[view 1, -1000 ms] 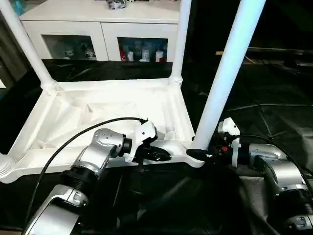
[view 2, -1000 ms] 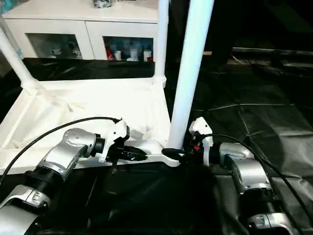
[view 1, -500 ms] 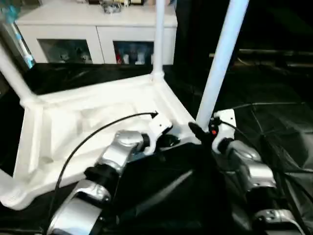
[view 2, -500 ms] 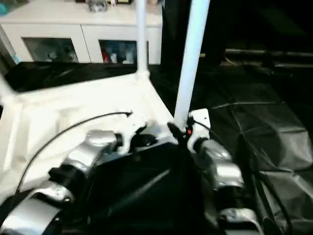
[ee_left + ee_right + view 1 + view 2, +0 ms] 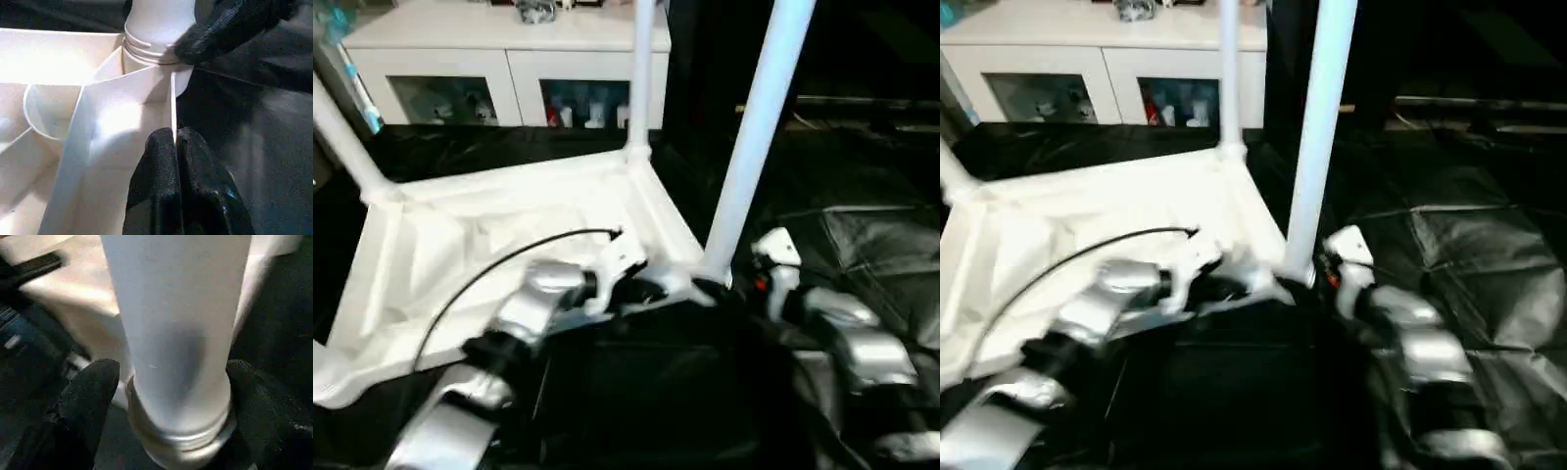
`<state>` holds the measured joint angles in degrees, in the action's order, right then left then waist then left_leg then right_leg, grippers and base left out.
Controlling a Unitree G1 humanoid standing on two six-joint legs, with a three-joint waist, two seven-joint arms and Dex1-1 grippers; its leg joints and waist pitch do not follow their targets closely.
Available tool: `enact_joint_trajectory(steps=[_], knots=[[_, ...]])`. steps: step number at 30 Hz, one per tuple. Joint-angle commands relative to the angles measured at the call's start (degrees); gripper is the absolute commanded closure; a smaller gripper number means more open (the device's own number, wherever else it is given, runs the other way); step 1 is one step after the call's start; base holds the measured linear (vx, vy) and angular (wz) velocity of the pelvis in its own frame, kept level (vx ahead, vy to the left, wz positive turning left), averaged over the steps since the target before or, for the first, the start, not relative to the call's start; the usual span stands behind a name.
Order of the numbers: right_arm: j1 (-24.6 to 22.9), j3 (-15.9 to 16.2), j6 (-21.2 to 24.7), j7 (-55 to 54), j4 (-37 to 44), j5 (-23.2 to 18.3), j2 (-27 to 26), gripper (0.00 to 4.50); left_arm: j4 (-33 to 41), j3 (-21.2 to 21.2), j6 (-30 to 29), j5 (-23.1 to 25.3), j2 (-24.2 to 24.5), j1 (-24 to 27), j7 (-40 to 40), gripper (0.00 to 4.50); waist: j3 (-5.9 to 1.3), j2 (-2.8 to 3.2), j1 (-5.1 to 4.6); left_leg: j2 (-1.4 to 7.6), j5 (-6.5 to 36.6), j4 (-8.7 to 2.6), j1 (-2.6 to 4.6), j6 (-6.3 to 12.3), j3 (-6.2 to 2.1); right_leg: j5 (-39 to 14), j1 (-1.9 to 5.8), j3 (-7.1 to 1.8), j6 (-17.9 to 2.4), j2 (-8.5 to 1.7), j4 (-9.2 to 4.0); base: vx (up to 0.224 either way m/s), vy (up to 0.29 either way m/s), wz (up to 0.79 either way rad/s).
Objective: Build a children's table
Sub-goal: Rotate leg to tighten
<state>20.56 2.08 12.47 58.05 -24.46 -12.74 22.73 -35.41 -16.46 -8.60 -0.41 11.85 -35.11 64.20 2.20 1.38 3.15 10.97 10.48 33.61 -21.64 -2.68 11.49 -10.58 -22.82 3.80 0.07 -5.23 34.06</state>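
The small all-white plastic children's table lies upside down; its round tapering white leg stands upright between the right gripper fingers, spread beside it; the left gripper pinches the rim.

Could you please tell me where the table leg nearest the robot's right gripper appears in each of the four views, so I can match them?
Left eye view: the leg rises right of centre.
Right eye view: it stands just right of centre.
Left wrist view: its threaded base sits in the corner socket.
Right wrist view: it stands between two black fingers.
Shared landmark: the table's rim.
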Motion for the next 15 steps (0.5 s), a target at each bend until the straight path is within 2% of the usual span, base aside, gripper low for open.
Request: enact_joint_trajectory(steps=[1,3,4,5,7,8,9,11,12,15], knots=[[-0.2,3.4,1.6,6.4,1.9,-0.8,0.2,0.76,4.3,-2.1,0.4,-2.0,0.0,0.0,6.0,4.50,-3.62,-0.55,0.40,2.75,7.4,-3.43,0.72,6.76,-1.03,-3.4,2.97,-2.17,-16.1,-3.08,-3.02,0.000,0.000,0.00],[0.3,2.8,2.2,8.9,1.8,-0.9,2.0,0.76,5.7,-2.6,-0.3,-2.0,2.4,0.5,9.7,4.50,-3.78,-0.54,0.53,2.70,6.5,-3.10,0.60,7.40,-0.92,-1.1,2.82,-2.15,-17.0,-3.12,-2.63,0.000,0.000,0.00],[0.3,2.8,2.2,8.9,1.8,-0.9,2.0,0.91,5.7,-2.6,-0.3,-2.0,2.4,0.5,9.7,4.50,-3.56,-0.54,0.54,2.69,7.0,-3.19,0.57,7.59,-0.86,-1.6,2.64,-2.10,-17.1,-3.04,-2.73,0.000,0.000,0.00],[0.4,2.6,2.7,9.2,1.9,-1.3,2.2,0.91,5.7,-2.6,-0.3,-1.9,2.7,0.5,10.0,4.50,-3.37,-0.45,0.64,2.73,8.7,-3.27,0.82,6.95,-0.79,-4.2,2.42,-2.12,-16.9,-3.07,-3.09,0.000,0.000,0.00],[0.7,2.8,4.1,10.6,2.2,-3.2,3.1,1.12,5.7,-2.2,-1.0,-2.4,3.4,0.4,10.5,4.50,-3.28,-0.53,0.92,2.82,10.8,-3.51,0.96,5.19,-0.86,-8.4,2.46,-2.17,-16.1,-3.21,-3.41,0.000,0.000,0.00],[0.6,2.9,4.5,11.2,2.5,-3.7,3.3,1.12,5.7,-2.1,-0.9,-2.3,3.7,0.4,10.5,4.50,-3.28,-0.53,0.92,2.82,10.8,-3.51,0.96,5.19,-0.86,-8.4,2.46,-2.17,-16.1,-3.21,-3.41,0.000,0.000,0.00],[0.2,3.3,5.1,12.0,3.6,-4.2,3.3,1.22,5.6,-2.0,-0.9,-2.4,3.9,0.4,10.2,4.50,-3.25,-0.50,1.00,2.86,11.3,-3.66,0.98,4.32,-0.92,-9.4,2.43,-2.21,-15.4,-3.20,-3.49,0.000,0.000,0.00],[-0.2,3.7,5.5,12.3,4.3,-4.3,3.1,1.47,5.6,-1.9,-1.0,-2.4,4.0,0.4,9.9,4.50,-3.33,-0.56,1.08,2.80,10.8,-3.60,0.95,4.04,-0.91,-8.6,2.44,-2.27,-15.3,-3.22,-3.38,0.000,0.000,0.00],[-0.3,3.7,5.5,12.3,4.3,-4.3,3.0,1.47,5.6,-1.9,-1.0,-2.4,4.0,0.4,9.9,4.50,-3.38,-0.80,1.17,2.73,10.1,-3.51,0.92,4.17,-0.87,-7.9,2.49,-2.30,-15.3,-3.28,-3.30,0.000,0.000,0.00],[-1.0,3.9,5.7,11.7,4.6,-3.5,2.0,1.66,5.9,-1.4,-1.7,-2.7,3.2,0.5,8.2,4.50,-3.44,-0.95,1.30,2.69,8.6,-3.36,0.76,4.70,-0.81,-6.9,2.51,-2.32,-15.3,-3.35,-3.11,0.000,0.000,0.00]])
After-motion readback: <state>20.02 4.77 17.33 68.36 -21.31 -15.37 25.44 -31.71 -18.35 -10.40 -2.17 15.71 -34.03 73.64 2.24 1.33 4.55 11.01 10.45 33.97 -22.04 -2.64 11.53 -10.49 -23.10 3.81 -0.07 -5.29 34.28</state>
